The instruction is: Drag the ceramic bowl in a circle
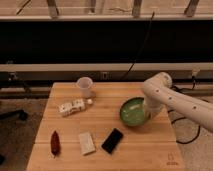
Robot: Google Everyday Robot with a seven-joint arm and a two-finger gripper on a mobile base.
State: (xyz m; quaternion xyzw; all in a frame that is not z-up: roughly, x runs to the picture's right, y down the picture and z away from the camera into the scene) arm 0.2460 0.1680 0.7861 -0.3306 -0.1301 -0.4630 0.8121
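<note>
The ceramic bowl (132, 111) is round, wide and green with a paler speckled inside. It sits on the wooden table (65, 161) at the right of the middle. My white arm (172, 97) comes in from the right and bends down to the bowl's right rim. My gripper (147, 116) is at that rim, mostly hidden behind the arm's wrist.
A small translucent whitish cup (85, 86) stands at the back. A crushed white bottle (73, 106) lies left of the middle. A red object (54, 142), a white block (86, 143) and a black phone (112, 140) lie near the front. A dark rail and cables run behind the table.
</note>
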